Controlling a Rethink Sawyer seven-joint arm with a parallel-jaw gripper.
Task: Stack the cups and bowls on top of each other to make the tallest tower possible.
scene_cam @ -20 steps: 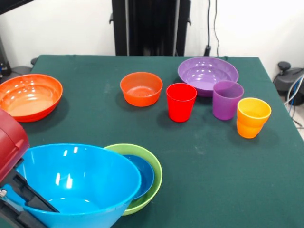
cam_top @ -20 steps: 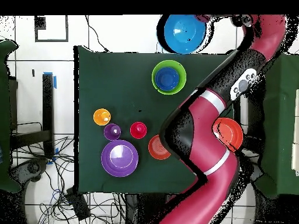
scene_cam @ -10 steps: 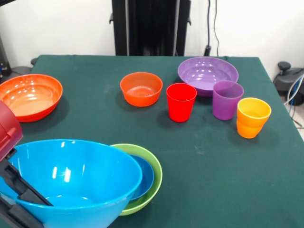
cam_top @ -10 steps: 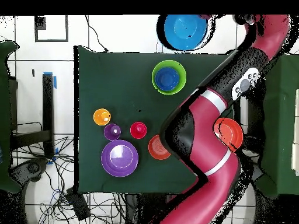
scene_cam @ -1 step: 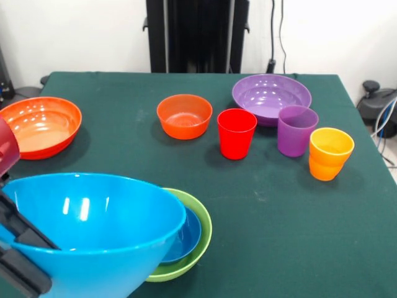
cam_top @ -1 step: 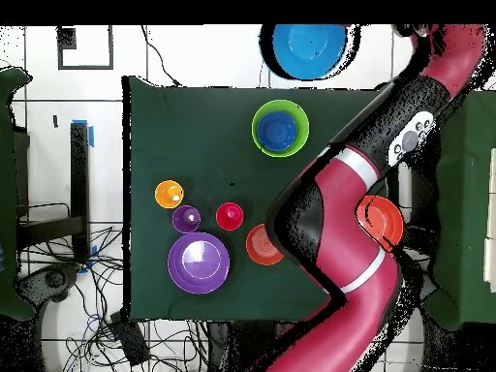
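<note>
My gripper (scene_cam @ -1 step: 18, 256) is shut on the rim of the deep light blue bowl (scene_cam @ -1 step: 93, 230), one black finger inside and one outside. It holds the bowl in the air at the lower left, in front of the lime green bowl (scene_cam @ -1 step: 203, 231). The small dark blue bowl (scene_cam @ -1 step: 187, 237) sits nested in the green one. Overhead, the light blue bowl (cam_top @ -1 step: 308, 48) hangs beyond the table's edge, past the green bowl (cam_top @ -1 step: 260, 121). The red cup (scene_cam @ -1 step: 236, 133), purple cup (scene_cam @ -1 step: 296, 130) and orange cup (scene_cam @ -1 step: 330, 153) stand apart in a row.
A small orange bowl (scene_cam @ -1 step: 184, 115) and a wide purple bowl (scene_cam @ -1 step: 271, 96) sit behind the cups. The wide orange-red bowl (scene_cam @ -1 step: 38, 126) rests at the left edge. Overhead, my arm (cam_top @ -1 step: 334, 223) crosses the table's right side and partly covers that bowl (cam_top @ -1 step: 380, 221).
The light blue bowl has risen in my gripper and looms larger in the front view, hiding more of the green bowl. Overhead it shifted slightly away from the table's top edge.
</note>
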